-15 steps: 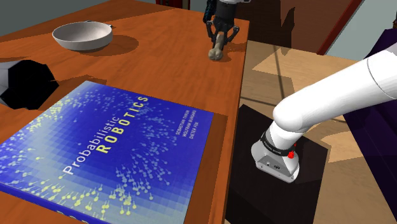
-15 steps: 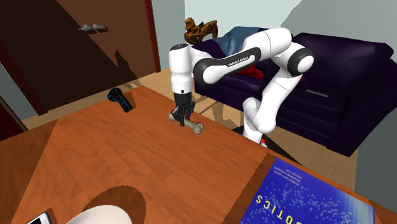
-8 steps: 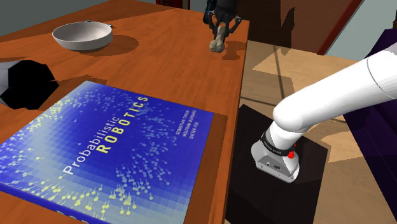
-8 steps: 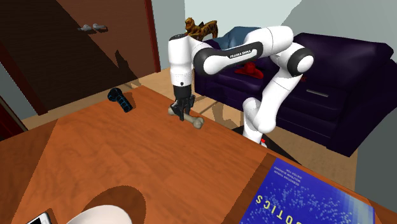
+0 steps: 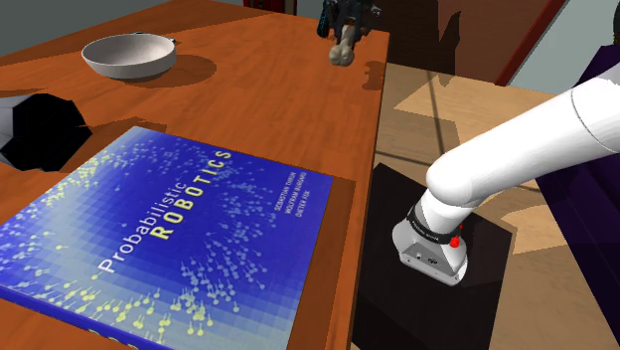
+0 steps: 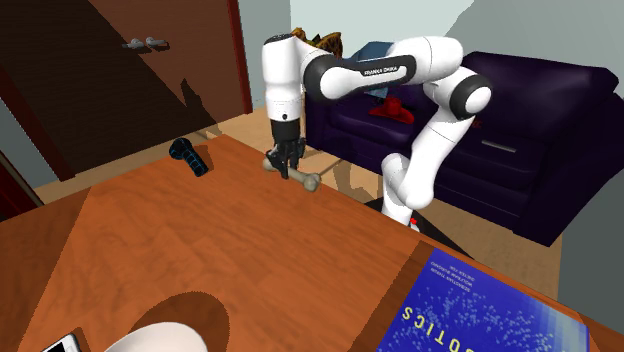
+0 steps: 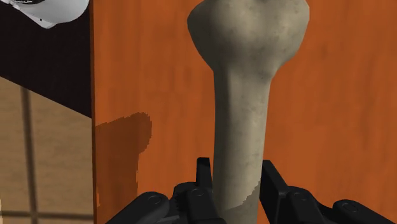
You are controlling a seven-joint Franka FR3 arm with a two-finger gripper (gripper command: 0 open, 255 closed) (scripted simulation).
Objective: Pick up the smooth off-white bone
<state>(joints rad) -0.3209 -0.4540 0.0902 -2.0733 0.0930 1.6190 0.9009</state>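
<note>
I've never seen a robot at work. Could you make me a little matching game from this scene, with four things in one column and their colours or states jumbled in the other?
Things:
1. bone
2. bowl
3. book
4. sofa

Descriptions:
A. blue cover, lying flat on the table
B. dark purple, behind the arm
C. clasped in the gripper
D. pale grey, standing upright

Pairs: 1-C, 2-D, 3-A, 4-B

White rounded arm [image 6: 432, 138] with dark joints, white lettering on one black band, and an all-black end effector [image 6: 285, 169]
</note>
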